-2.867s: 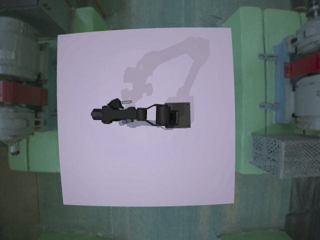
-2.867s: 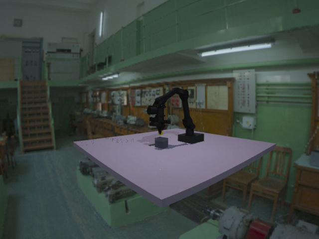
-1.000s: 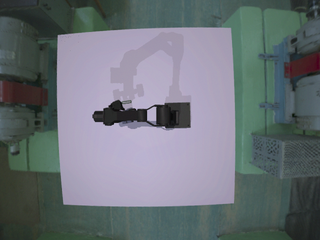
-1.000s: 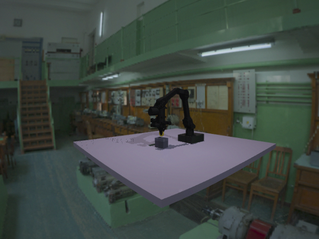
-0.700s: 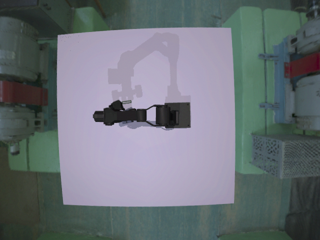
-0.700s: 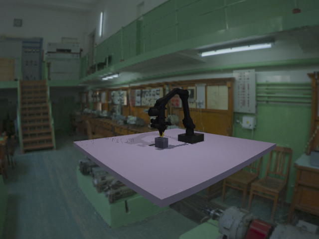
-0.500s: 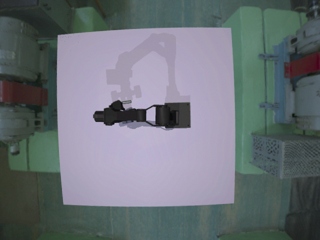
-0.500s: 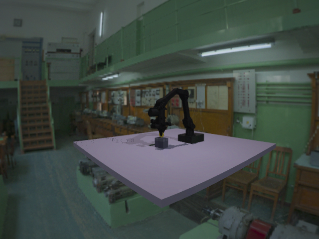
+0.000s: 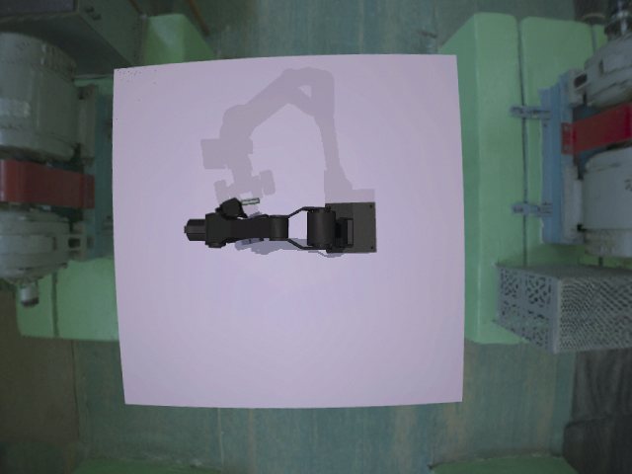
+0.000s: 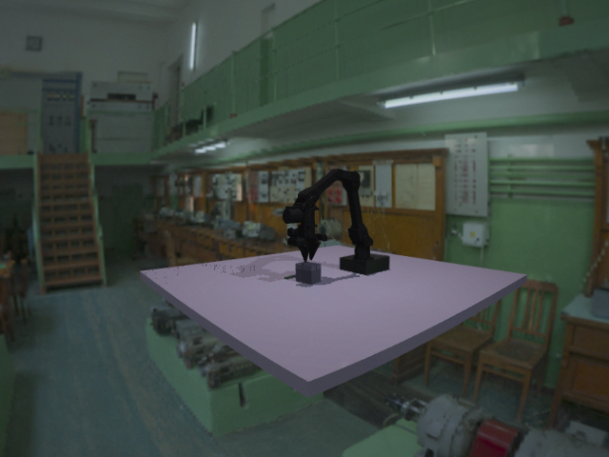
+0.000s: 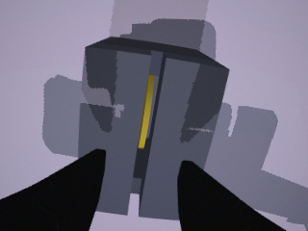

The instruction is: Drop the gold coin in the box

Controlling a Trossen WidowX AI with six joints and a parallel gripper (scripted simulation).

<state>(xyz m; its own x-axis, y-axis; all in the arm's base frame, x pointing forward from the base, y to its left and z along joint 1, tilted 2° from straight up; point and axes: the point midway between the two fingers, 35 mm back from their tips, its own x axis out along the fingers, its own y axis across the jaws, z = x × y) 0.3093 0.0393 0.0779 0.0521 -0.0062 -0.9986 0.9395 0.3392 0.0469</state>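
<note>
The grey box (image 10: 308, 273) (image 11: 115, 178) stands on the table below my gripper (image 10: 308, 260) (image 11: 142, 165). The gripper is open and empty, its fingertips apart just above the lid, one on each side of the slot. The gold coin (image 11: 146, 113) shows in the wrist view as a thin yellow edge in the slot, lined up along it. No part of the coin shows above the box in the exterior view. Whether it is fully below the lid, I cannot tell. The dark-green holder (image 9: 250, 200) (image 10: 289, 277) lies beside the box, with no coin seen in it.
The arm (image 9: 250, 228) reaches over the box from its dark base (image 9: 363, 229) (image 10: 364, 264) and hides most of the box in the top view. The pale table (image 9: 285, 331) (image 10: 343, 314) carries the arm's shadow. The holder is close to the box.
</note>
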